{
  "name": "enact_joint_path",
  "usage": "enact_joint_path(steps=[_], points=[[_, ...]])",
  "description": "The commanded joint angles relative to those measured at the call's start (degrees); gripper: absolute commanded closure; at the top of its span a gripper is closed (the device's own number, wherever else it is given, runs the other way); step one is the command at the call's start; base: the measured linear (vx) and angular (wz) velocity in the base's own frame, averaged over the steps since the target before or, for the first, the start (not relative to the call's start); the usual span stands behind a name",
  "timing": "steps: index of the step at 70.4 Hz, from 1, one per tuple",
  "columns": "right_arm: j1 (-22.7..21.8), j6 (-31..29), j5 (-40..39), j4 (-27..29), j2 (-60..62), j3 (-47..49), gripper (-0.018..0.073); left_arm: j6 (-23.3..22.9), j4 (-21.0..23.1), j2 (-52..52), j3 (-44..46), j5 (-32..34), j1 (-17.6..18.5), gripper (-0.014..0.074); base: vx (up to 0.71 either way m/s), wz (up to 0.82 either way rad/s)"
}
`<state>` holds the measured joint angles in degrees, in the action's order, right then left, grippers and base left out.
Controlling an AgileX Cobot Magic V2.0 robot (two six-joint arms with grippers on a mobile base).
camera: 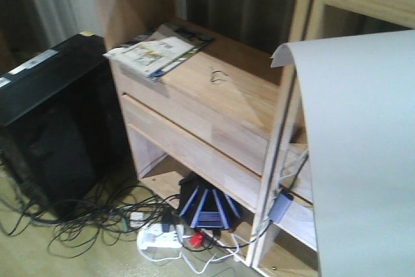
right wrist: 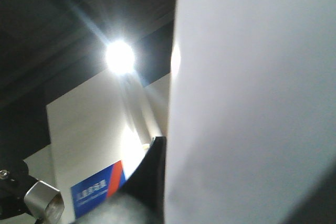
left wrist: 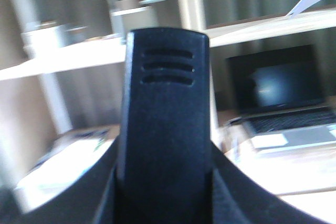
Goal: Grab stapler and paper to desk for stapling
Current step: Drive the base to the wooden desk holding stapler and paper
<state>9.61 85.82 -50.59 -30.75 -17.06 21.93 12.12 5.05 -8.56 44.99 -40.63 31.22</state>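
The white paper point(camera: 363, 147) hangs upright and curls over at its top at the right of the front view. It also fills the right of the right wrist view point(right wrist: 252, 103), where my right gripper point(right wrist: 165, 182) is shut on its edge, one black finger point(right wrist: 152, 174) pressed against it. In the left wrist view my left gripper point(left wrist: 164, 195) is shut on a black stapler point(left wrist: 165, 103), which stands upright between the jaws with three slots near its top. Its orange patch is hidden. The desk with the monitor is out of view. Neither gripper shows in the front view.
A light wood shelf unit point(camera: 214, 95) stands ahead with a magazine point(camera: 159, 50) on it and a laptop point(left wrist: 283, 98). A black box point(camera: 45, 128) stands at the left. A router point(camera: 207, 205) sits on the bottom shelf, and a power strip point(camera: 159, 237) and tangled cables lie on the floor.
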Motion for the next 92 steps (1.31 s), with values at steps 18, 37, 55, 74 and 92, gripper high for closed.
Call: enact_joint_path(steps=[18, 37, 55, 74, 92], points=[[-0.45, -0.43, -1.20, 1.08, -0.66, 1.74, 0.0566, -0.02, 0.52, -1.06, 1.45, 6.72, 0.11, 0.0603, -0.12, 0.48], [-0.45, -0.43, -1.20, 1.08, -0.66, 1.74, 0.0566, -0.02, 0.52, -1.06, 1.45, 6.72, 0.11, 0.0603, -0.12, 0.51], [-0.45, -0.43, -1.20, 1.08, -0.66, 1.74, 0.0566, -0.02, 0.52, -1.06, 1.45, 6.72, 0.11, 0.0603, -0.11, 0.53], [-0.45, -0.43, -1.20, 1.08, -0.66, 1.74, 0.0566, -0.02, 0.52, -1.06, 1.45, 6.72, 0.11, 0.0603, -0.08, 0.51], [-0.45, -0.43, -1.20, 1.08, -0.66, 1.74, 0.0566, -0.02, 0.52, -1.06, 1.45, 6.72, 0.11, 0.0603, -0.04, 0.48]])
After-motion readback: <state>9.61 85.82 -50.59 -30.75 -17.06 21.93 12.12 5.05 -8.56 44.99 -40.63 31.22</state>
